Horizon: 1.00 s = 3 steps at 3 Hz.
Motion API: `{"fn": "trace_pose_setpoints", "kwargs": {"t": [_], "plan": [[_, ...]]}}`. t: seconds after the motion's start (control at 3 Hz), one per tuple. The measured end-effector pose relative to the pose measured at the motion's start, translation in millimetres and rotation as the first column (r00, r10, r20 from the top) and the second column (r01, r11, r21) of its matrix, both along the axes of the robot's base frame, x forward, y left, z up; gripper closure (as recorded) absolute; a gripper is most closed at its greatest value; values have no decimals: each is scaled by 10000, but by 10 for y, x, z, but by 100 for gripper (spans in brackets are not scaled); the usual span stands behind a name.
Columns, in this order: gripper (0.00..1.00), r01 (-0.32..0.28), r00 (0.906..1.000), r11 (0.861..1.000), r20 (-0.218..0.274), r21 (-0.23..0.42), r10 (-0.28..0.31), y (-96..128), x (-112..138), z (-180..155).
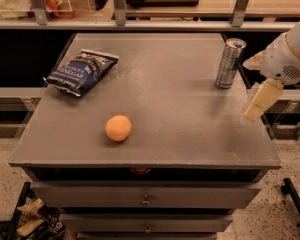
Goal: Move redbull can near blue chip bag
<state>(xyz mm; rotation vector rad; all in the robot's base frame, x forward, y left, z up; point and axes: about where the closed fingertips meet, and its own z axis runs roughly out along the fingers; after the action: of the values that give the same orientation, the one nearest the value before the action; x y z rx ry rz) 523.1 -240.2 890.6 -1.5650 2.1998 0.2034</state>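
The redbull can (pixel 230 63) stands upright near the right rear of the grey table (pixel 160 134). The blue chip bag (pixel 81 71) lies flat at the left rear of the table, far from the can. My gripper (pixel 250 88) hangs at the table's right edge, just right of the can and not touching it. Its two pale fingers (pixel 257 101) are spread apart and hold nothing.
An orange ball (pixel 118 128) sits on the table's front left part. A shelf with metal posts (pixel 140 21) runs behind the table. Drawers (pixel 145 199) are below the table's front edge. A cart edge (pixel 295 196) shows at lower right.
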Motion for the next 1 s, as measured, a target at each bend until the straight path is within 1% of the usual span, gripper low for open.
{"fn": "trace_pose_setpoints", "kwargs": {"t": [0.33,0.67,1.0], "plan": [[0,266,9983,9995,512,186,-275,-110,280,-69],[0,685,9905,9968,1169,401,-728,-260,588,-78],[0,1137,9755,9889,1780,956,-1294,-367,828,-3]]}}
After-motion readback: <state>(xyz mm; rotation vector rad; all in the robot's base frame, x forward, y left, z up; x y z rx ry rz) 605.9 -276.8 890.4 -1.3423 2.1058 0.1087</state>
